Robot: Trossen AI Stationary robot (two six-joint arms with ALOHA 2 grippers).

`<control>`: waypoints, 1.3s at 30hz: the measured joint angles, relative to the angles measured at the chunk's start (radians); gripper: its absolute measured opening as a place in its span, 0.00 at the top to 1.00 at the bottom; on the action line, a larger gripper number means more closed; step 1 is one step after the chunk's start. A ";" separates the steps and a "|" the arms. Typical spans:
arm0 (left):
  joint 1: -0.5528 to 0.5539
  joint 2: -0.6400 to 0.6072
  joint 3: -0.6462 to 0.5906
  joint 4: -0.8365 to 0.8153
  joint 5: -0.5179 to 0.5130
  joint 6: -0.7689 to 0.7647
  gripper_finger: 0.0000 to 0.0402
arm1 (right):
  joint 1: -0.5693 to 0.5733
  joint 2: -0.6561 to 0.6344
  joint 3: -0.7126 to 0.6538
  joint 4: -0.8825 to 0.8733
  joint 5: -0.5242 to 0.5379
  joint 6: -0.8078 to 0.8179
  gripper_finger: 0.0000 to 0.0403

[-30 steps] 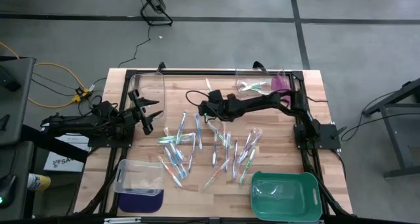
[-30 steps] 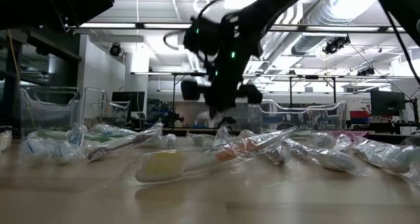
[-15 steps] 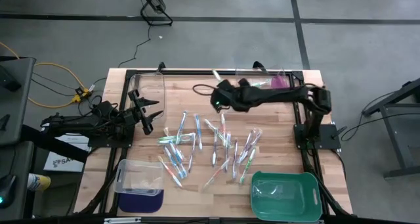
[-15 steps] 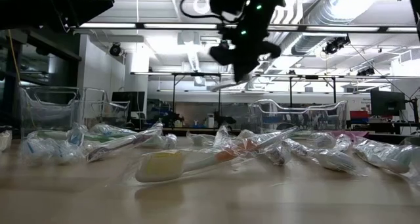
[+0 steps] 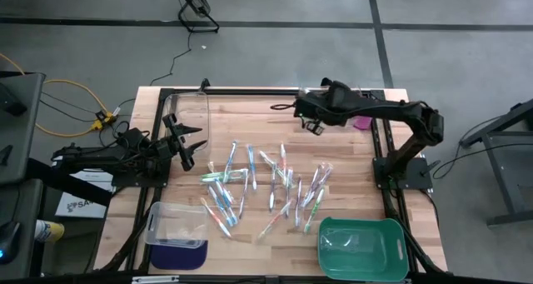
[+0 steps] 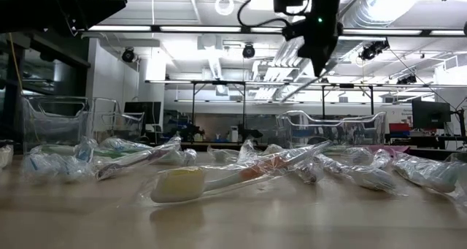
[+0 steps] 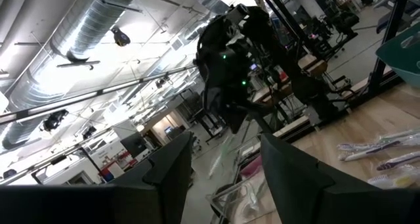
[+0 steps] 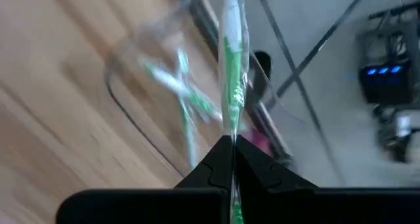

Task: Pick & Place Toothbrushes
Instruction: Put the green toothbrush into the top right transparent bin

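The toothbrushes lie in clear wrappers, scattered over the middle of the table, and show as a pile in the low view. My right gripper is high over the far right of the table, by the far clear bin, and is shut on a green toothbrush. That bin holds two more green toothbrushes. My left gripper waits open at the table's left side, left of the pile. My right gripper pinches the wrapped green toothbrush between its two fingertips, on a stretch of its shaft. Most of the brush sticks out straight beyond the fingertips, along the fingers. It is lifted clear of the table and the bin.
A clear bin stands at the far left. Another clear bin sits on a dark blue pad at the near left. A green tray is at the near right. A pink thing lies by the right arm.
My right gripper, shut on the green toothbrush, has risen from over the pile and swung toward the table's far right corner, up to the far clear bin. The toothbrush has gone with it, lifted clear. The left arm has kept still.
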 joint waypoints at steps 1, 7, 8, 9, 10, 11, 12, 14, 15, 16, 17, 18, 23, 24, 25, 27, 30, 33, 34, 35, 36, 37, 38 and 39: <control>0.000 0.000 0.000 0.000 0.000 0.000 0.56 | -0.011 0.000 0.000 -0.011 -0.014 -0.058 0.99; 0.000 0.000 0.000 0.000 0.000 0.000 0.56 | -0.082 0.000 0.000 -0.007 -0.067 -0.351 0.99; 0.000 0.000 0.000 0.000 0.000 0.000 0.56 | -0.095 0.000 0.000 -0.010 -0.067 -0.373 0.99; 0.000 0.000 0.000 0.000 0.000 0.000 0.56 | -0.107 0.000 0.000 -0.014 -0.070 -0.389 0.99; 0.000 0.000 0.000 0.000 0.000 0.000 0.56 | -0.121 0.000 0.000 -0.020 -0.080 -0.405 0.99; 0.000 0.000 0.000 0.000 0.000 0.000 0.56 | -0.134 0.000 0.000 -0.025 -0.101 -0.422 0.99; 0.000 0.000 0.000 0.000 0.000 0.000 0.56 | -0.148 0.000 0.000 -0.028 -0.122 -0.441 0.99; 0.000 0.000 0.000 0.000 0.000 0.000 0.56 | -0.172 0.000 0.000 -0.026 -0.159 -0.467 0.99; 0.000 0.000 0.000 0.000 0.000 0.000 0.56 | -0.183 0.000 0.000 -0.024 -0.174 -0.482 0.99; 0.000 0.000 0.000 0.000 0.000 0.000 0.56 | -0.194 0.000 0.000 -0.024 -0.186 -0.504 0.99; 0.000 0.000 0.000 0.000 0.000 0.000 0.56 | -0.203 0.000 0.000 -0.023 -0.196 -0.525 0.99; 0.000 0.000 0.000 0.000 0.000 0.000 0.56 | -0.213 0.000 0.000 -0.022 -0.198 -0.543 0.99; 0.000 0.000 0.000 0.000 0.000 0.000 0.56 | -0.258 0.001 0.000 -0.010 -0.198 -0.600 0.99; 0.000 0.000 0.000 0.000 0.000 0.000 0.56 | -0.266 0.001 0.000 -0.008 -0.197 -0.609 0.99; 0.000 0.000 0.000 0.000 0.000 0.000 0.56 | -0.274 0.001 0.000 -0.005 -0.197 -0.618 0.99; 0.000 0.000 0.000 0.000 0.000 0.000 0.56 | -0.289 0.001 0.000 -0.003 -0.197 -0.632 0.99; 0.000 0.000 0.000 0.000 0.000 0.000 0.56 | -0.312 0.001 0.000 -0.004 -0.197 -0.633 0.99; 0.000 0.000 0.000 0.000 0.000 0.000 0.56 | -0.334 0.001 0.000 -0.003 -0.197 -0.648 0.98; 0.000 0.000 0.000 0.000 0.000 0.000 0.56 | -0.341 0.001 0.000 -0.002 -0.197 -0.661 0.97; 0.000 0.000 0.000 0.000 0.000 0.000 0.56 | -0.347 0.001 0.000 -0.001 -0.197 -0.673 0.97; 0.000 0.000 0.000 0.000 0.000 0.000 0.56 | -0.353 0.001 0.000 0.006 -0.197 -0.682 0.96; 0.000 0.000 0.000 0.000 0.000 0.000 0.56 | -0.358 0.001 0.000 0.015 -0.197 -0.685 0.95; 0.000 0.000 0.000 0.000 0.000 0.000 0.56 | -0.364 0.001 0.000 0.028 -0.197 -0.685 0.93; 0.000 0.000 0.000 0.000 0.000 0.000 0.56 | -0.369 0.001 0.000 0.040 -0.197 -0.685 0.92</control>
